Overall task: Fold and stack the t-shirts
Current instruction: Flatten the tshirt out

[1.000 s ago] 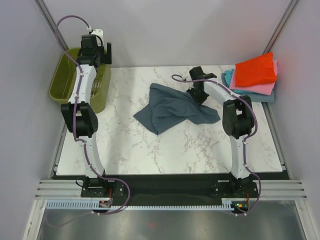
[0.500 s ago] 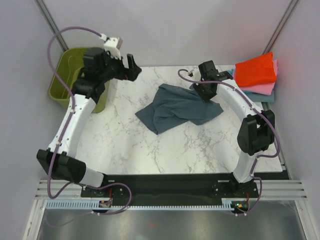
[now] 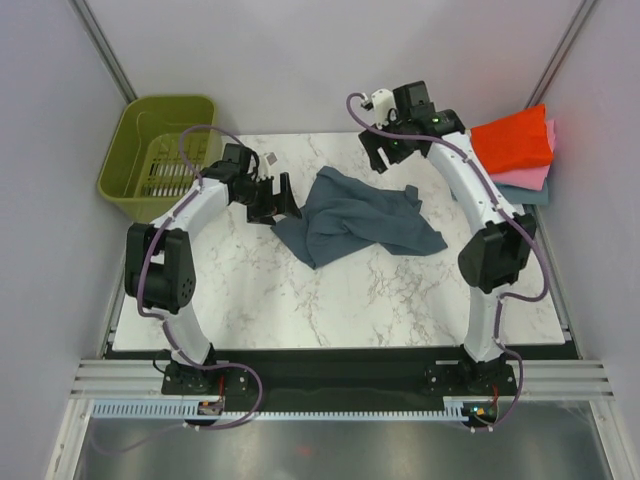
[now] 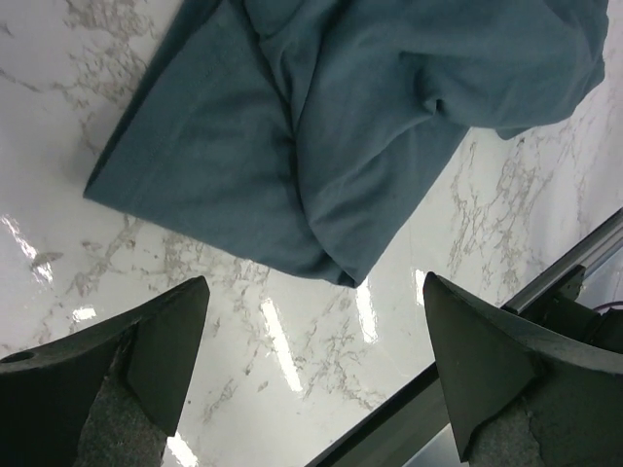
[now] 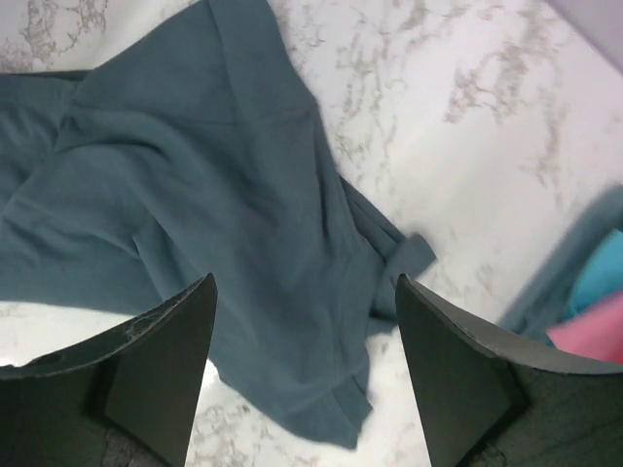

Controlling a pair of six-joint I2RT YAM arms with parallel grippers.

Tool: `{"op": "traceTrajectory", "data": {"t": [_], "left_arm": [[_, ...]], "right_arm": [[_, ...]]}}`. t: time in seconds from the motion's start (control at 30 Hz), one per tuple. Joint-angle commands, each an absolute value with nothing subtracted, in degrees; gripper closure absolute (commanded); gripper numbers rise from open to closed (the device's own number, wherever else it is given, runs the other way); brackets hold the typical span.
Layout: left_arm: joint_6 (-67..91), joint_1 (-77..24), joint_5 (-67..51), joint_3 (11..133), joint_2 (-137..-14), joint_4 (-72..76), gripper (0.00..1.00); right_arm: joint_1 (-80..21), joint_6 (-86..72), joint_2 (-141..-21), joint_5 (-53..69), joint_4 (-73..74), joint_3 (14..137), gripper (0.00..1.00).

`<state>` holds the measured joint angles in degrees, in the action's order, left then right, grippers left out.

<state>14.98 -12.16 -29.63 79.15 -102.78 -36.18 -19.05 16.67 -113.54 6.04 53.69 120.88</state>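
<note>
A crumpled slate blue-grey t-shirt (image 3: 355, 215) lies on the marble table, mid-back. My left gripper (image 3: 278, 200) hovers at its left edge, open and empty; in the left wrist view its jaws (image 4: 311, 360) stand wide over bare marble just short of the shirt's folded corner (image 4: 321, 156). My right gripper (image 3: 385, 155) hangs above the shirt's back right part, open with nothing in it (image 5: 304, 360); the cloth (image 5: 214, 224) lies loose below. Folded red-orange (image 3: 512, 140), pink (image 3: 532, 176) and teal (image 3: 524, 194) t-shirts sit stacked at the back right.
An olive-green plastic basket (image 3: 128, 165) stands at the back left corner, on the marble. The table's edge and a metal rail (image 4: 555, 282) show beyond the left gripper. Pink and teal cloth (image 5: 596, 311) edge into the right wrist view.
The right gripper opened, let go of the blue-grey shirt and rose toward the back. The left arm swung from over the basket down to the shirt's left edge.
</note>
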Motion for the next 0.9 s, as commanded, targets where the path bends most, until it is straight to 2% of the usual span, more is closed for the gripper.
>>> {"op": "traceTrajectory", "data": {"t": [0.0, 0.17, 0.3, 0.5, 0.57, 0.7, 0.83, 0.87], "left_arm": [[16.1, -11.1, -32.1, 84.4, -106.3, -35.4, 0.02], [14.1, -10.3, -29.5, 86.7, -110.6, -35.3, 0.04], [12.5, -9.6, -28.8, 86.9, -112.8, -35.5, 0.11], [11.8, -9.4, -27.4, 86.2, -115.0, -35.8, 0.12], [11.8, -9.4, -27.2, 86.7, -116.3, -35.9, 0.13], [11.0, -9.4, -25.8, 88.2, -118.4, -36.3, 0.14], [11.1, -9.4, -25.5, 88.8, -119.6, -36.5, 0.16], [11.3, -9.4, -25.7, 88.9, -119.7, -36.5, 0.19]], "right_arm": [[-19.6, 15.6, -124.5, 11.9, 55.3, 125.5, 0.18], [-20.4, 15.3, -134.5, 13.7, 54.3, 132.3, 0.19], [-20.6, 15.2, -139.6, 13.3, 53.0, 136.2, 0.19], [-20.7, 14.9, -142.6, 13.4, 51.6, 137.3, 0.2], [-20.7, 14.9, -143.3, 13.5, 51.7, 137.0, 0.23], [-20.7, 14.9, -144.1, 13.0, 51.5, 136.5, 0.39], [-20.7, 14.6, -144.8, 12.7, 51.4, 135.7, 0.44], [-20.7, 14.6, -145.1, 12.5, 51.4, 135.6, 0.47]]}}
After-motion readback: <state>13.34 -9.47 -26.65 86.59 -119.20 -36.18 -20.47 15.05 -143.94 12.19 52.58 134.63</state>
